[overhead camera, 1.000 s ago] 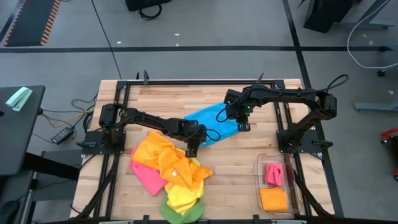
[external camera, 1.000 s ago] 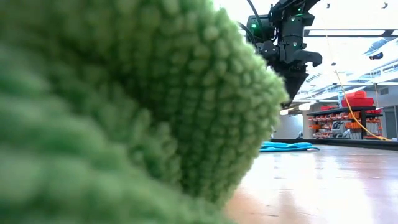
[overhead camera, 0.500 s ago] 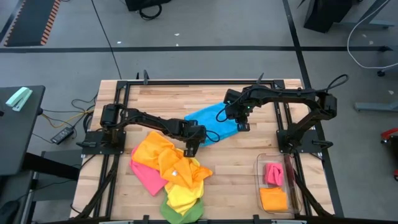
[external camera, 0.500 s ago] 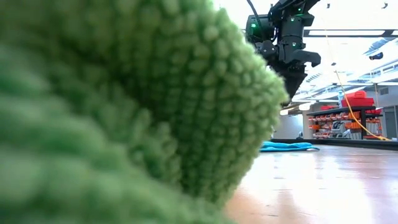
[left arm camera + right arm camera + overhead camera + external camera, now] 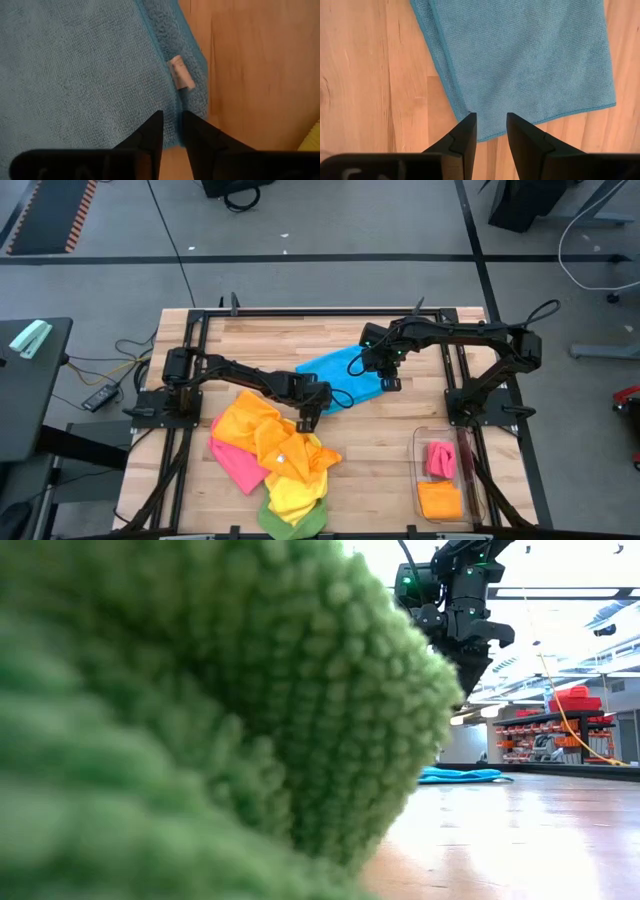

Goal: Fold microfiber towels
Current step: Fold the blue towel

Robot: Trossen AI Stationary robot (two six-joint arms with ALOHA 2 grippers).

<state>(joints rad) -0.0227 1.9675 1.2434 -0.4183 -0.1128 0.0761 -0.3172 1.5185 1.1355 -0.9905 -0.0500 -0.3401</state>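
1. While both arms reach in over the wooden worktop [image 5: 250,345], the blue towel [image 5: 345,375] lies spread flat near its middle, slightly toward the far right.
2. The left pincer [image 5: 171,125] sits at the blue towel's near edge, its fingers [image 5: 150,135] drawn to a narrow gap that straddles the hemmed border just beside a small white label [image 5: 180,79]; whether cloth is actually pinched between them I cannot tell.
3. In the high view the left pincer [image 5: 306,420] is at the towel's near-left corner, just beside the heap of loose towels.
4. The right pincer [image 5: 490,125] is at another edge of the blue towel, fingers [image 5: 465,132] held a little apart, above the towel's corner and hem, with no cloth in the gap.
5. In the high view the right pincer [image 5: 388,378] is over the towel's right side.
6. The heap lies at the near left: an orange towel [image 5: 245,420] on top, a pink towel [image 5: 235,462] beneath it, a yellow towel [image 5: 295,485] nearer, and a green towel [image 5: 290,523] at the near edge.
7. The green towel [image 5: 200,710] fills most of the low view.
8. A clear plastic bin [image 5: 478,498] at the near right holds a pink and an orange cloth.
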